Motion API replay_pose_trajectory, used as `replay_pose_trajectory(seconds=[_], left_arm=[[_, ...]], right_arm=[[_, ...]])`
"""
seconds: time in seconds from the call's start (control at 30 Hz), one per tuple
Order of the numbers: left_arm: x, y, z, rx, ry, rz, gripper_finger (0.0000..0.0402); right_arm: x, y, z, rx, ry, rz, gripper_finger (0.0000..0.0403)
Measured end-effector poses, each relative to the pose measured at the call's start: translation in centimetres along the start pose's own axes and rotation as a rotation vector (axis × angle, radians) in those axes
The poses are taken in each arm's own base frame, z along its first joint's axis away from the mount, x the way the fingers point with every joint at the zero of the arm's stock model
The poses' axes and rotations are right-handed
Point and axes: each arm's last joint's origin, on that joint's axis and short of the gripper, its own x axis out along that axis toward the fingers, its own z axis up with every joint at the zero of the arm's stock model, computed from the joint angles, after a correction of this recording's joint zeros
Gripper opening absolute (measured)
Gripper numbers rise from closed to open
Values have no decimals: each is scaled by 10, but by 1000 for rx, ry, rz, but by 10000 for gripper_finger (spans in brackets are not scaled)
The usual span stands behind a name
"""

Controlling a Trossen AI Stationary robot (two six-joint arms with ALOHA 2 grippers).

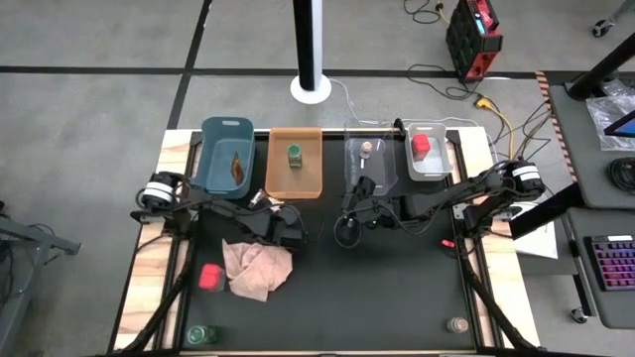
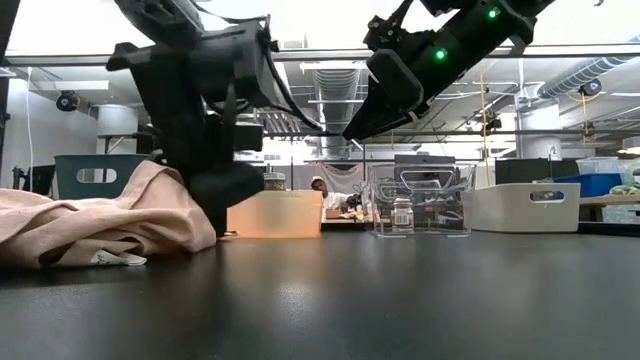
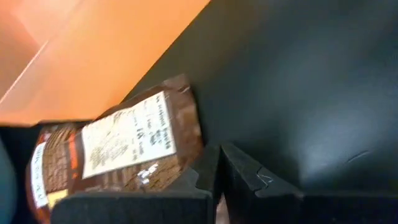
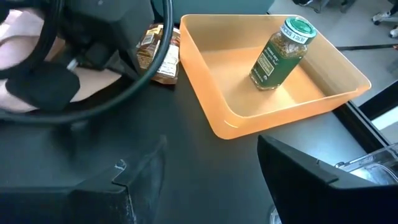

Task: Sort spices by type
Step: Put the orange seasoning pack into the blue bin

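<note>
The left hand (image 1: 266, 203) is seen low over the black tabletop (image 1: 377, 288), just near of the orange bin (image 1: 296, 177), with the pink cloth (image 1: 256, 268) nearer still. In the left wrist view its fingers (image 3: 205, 180) are almost together, and an orange-brown foil packet (image 3: 118, 149) lies pressed against them beside the bin wall; whether it is gripped cannot be told. The right hand (image 1: 359, 193) is held above the tabletop just near of the clear bin (image 1: 367, 157), its fingers (image 4: 305, 177) spread wide and empty. A green-capped jar (image 4: 280, 53) stands in the orange bin. Another foil packet (image 1: 237, 167) lies in the blue bin (image 1: 226, 154), a tiny tan-lidded jar (image 1: 366, 149) in the clear bin, a red boxy container (image 1: 421, 145) in the white bin (image 1: 433, 154). Left unsorted near the front edge are a red container (image 1: 209, 277), a green-capped jar (image 1: 201, 335) and a tan-lidded jar (image 1: 457, 324).
</note>
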Motion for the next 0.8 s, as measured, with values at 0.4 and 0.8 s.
replay_pose_trajectory(seconds=[0.4, 0.8], left_arm=[[1, -17, 12, 56, 13, -53, 0], [-5, 1, 29, -44, 24, 119, 0]], right_arm=[[0, 0, 0, -7, 0, -1, 248], [0, 0, 0, -8, 0, -1, 239]])
